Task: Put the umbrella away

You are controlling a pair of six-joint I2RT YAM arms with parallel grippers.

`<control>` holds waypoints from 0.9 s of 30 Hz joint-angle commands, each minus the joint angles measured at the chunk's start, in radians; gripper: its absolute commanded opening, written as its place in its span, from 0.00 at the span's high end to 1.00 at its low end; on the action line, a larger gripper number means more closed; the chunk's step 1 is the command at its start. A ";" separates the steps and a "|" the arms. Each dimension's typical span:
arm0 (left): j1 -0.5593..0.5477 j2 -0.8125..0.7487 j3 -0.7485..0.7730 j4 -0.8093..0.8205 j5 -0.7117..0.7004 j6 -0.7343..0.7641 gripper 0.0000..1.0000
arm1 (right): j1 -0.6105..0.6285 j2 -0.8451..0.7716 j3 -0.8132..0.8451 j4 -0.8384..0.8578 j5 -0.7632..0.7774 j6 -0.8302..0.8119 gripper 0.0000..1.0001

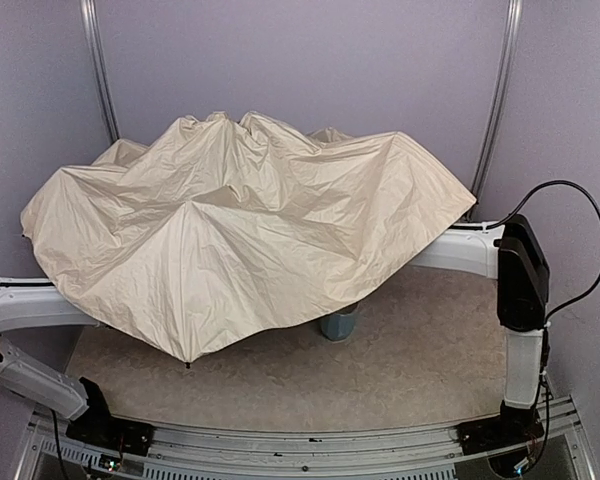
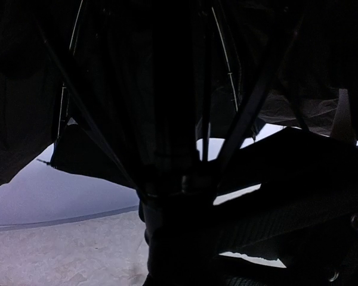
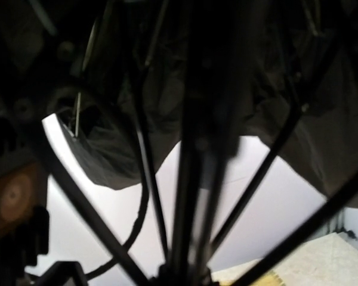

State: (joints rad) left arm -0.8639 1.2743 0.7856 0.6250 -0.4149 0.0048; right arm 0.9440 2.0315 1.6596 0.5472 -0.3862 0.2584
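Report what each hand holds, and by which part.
Left hand appears shut on the umbrella, by the black shaft where ribs meet. Right hand sits at the shaft too, but its hold cannot be told: too dark.

The umbrella (image 1: pixel 250 230) spreads over the middle and back of the counter (image 1: pixel 410 370). The left arm (image 1: pixel 25 303) reaches under it from the left, the right arm (image 1: pixel 470 250) from the right. A mug (image 1: pixel 338 325) stands on the counter beneath its front edge, slightly right of centre.
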 commanded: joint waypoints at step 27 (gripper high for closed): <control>-0.171 -0.170 -0.127 -0.265 0.478 0.115 0.28 | -0.476 -0.182 0.093 -0.164 -0.165 0.023 1.00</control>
State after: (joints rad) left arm -1.0397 1.2003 0.6724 0.4187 -0.0132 0.0570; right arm 0.5381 1.9762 1.7500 0.2699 -0.4740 0.3164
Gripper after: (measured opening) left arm 0.688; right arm 0.165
